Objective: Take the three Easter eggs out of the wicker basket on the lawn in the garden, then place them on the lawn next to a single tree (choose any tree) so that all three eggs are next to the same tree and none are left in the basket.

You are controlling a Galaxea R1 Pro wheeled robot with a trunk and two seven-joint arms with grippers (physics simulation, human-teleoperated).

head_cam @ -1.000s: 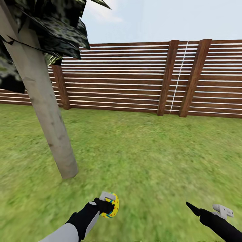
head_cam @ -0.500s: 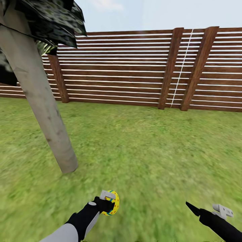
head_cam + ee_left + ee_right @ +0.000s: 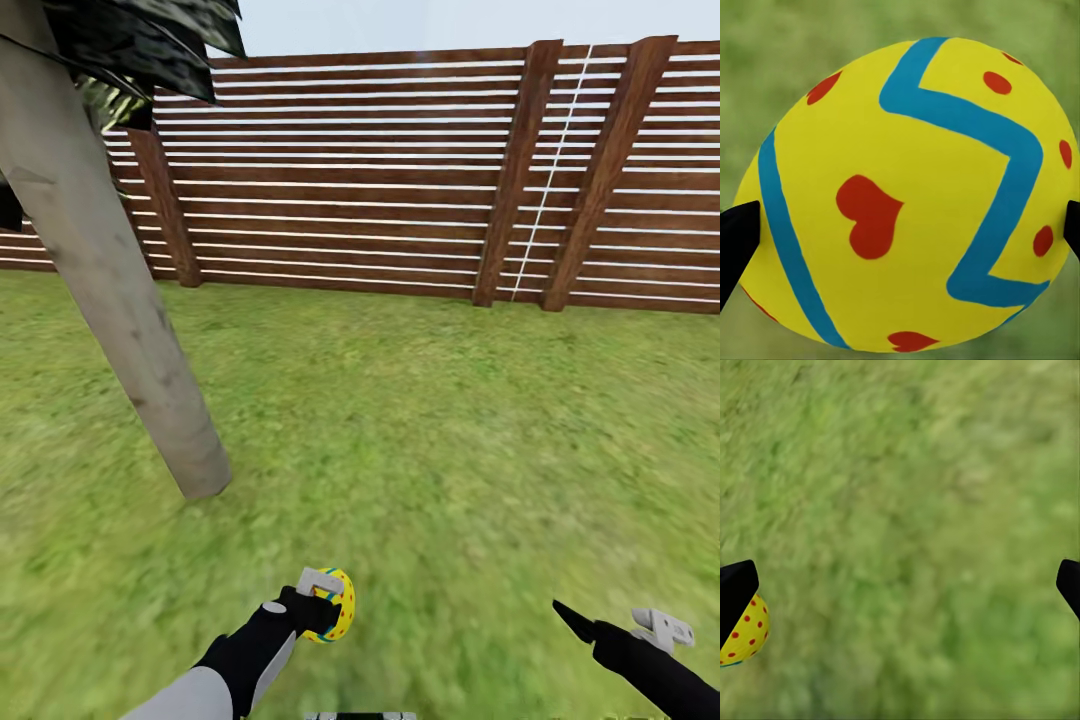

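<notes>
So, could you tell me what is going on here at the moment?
The robot is out on the lawn of a fenced garden, carrying one Easter egg in its left tool, which is shut on the egg. The right tool is open with nothing between its fingers, just grass below it. A tree with a pale trunk stands ahead on the robot's left, with a brown slatted fence behind it. The egg has not been set down by the tree yet.

A: What's on head cam?
B: I see my left gripper (image 3: 322, 600) clamping an Easter egg (image 3: 339, 604) over the lawn (image 3: 450, 440), tree (image 3: 120, 300) ahead-left, fence (image 3: 400, 170) behind.
A: Right gripper (image 3: 625, 625)?
B: Low right, spread wide, nothing in it.
</notes>
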